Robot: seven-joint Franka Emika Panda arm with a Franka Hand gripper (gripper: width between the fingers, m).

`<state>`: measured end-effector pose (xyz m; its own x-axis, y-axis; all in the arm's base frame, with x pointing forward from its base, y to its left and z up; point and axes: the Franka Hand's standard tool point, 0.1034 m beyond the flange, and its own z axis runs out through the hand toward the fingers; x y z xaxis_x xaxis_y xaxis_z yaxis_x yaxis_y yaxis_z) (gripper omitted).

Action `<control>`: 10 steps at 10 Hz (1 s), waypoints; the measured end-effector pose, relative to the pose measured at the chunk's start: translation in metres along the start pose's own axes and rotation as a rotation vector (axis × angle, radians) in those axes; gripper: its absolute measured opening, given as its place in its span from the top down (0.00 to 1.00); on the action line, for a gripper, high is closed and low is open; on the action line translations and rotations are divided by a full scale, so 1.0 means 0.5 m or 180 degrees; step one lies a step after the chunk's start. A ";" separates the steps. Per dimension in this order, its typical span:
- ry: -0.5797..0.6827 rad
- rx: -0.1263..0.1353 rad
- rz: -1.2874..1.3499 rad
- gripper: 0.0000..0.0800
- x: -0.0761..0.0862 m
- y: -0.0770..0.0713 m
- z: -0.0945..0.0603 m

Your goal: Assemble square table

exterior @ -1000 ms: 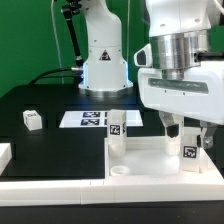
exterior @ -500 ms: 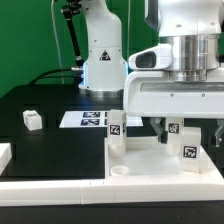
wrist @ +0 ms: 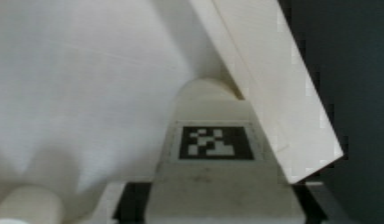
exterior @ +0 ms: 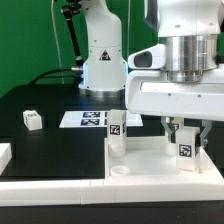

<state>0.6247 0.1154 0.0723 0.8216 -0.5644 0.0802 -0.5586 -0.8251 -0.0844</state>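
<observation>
1. Step in hand: seating a table leg [exterior: 186, 152] in a corner of the square tabletop [exterior: 150, 160], toward the exterior view's right.
2. The gripper [exterior: 184, 138] straddles this upright leg, fingers tight on either side. They pinch it.
3. A second leg [exterior: 116, 130] stands upright at another corner. A loose leg [exterior: 32, 119] lies well apart on the black table.
4. Next move, likely: a twist to screw the leg in.
</observation>
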 end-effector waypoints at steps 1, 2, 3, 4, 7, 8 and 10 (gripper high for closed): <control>-0.0001 0.0001 0.0173 0.64 0.000 0.000 0.000; -0.0006 -0.0004 0.0467 0.64 0.000 0.001 0.000; -0.0131 -0.0100 0.0974 0.64 -0.002 0.006 -0.006; -0.0202 -0.0091 0.1627 0.64 0.005 0.003 -0.009; -0.0166 -0.0050 0.3319 0.64 -0.008 -0.014 0.005; -0.0149 -0.0072 0.3525 0.64 -0.010 -0.014 0.006; -0.0141 -0.0074 0.3784 0.64 -0.009 -0.014 0.006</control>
<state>0.6250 0.1239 0.0696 -0.2101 -0.9751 -0.0706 -0.9746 0.2147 -0.0646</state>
